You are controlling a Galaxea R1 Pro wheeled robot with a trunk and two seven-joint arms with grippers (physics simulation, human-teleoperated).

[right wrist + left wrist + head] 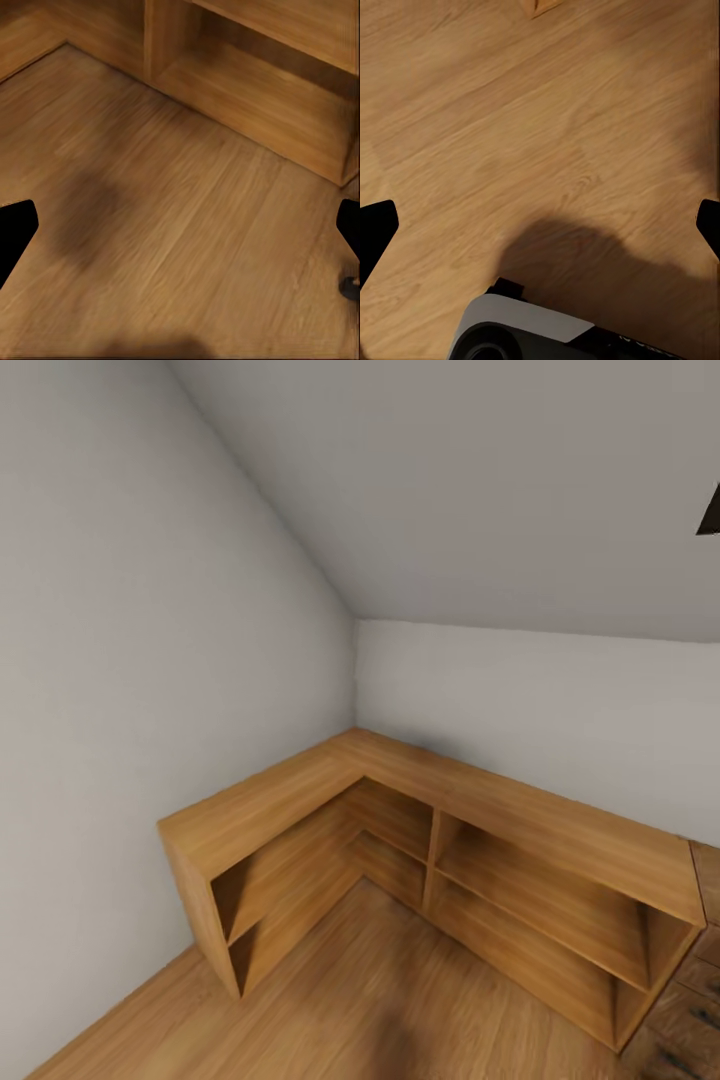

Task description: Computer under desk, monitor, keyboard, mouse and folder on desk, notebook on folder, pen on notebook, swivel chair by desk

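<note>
I face a corner of the bedroom, with sloped grey walls (450, 490) and a light wood floor (380, 1010). In the left wrist view my left gripper (540, 229) is open over bare floor, its black fingertips (376, 234) at the frame's two sides with nothing between them. In the right wrist view my right gripper (180, 229) is also open and empty above the floor, its fingertips (15, 236) wide apart.
A low L-shaped light-wood cabinet (420, 790) with open shelves fills the corner, and its shelves (247, 75) lie ahead of the right gripper. A dark skylight frame corner (710, 512) shows at the upper right. Brown wooden furniture (705, 970) stands at the right edge. My base (525, 330) is below the left gripper.
</note>
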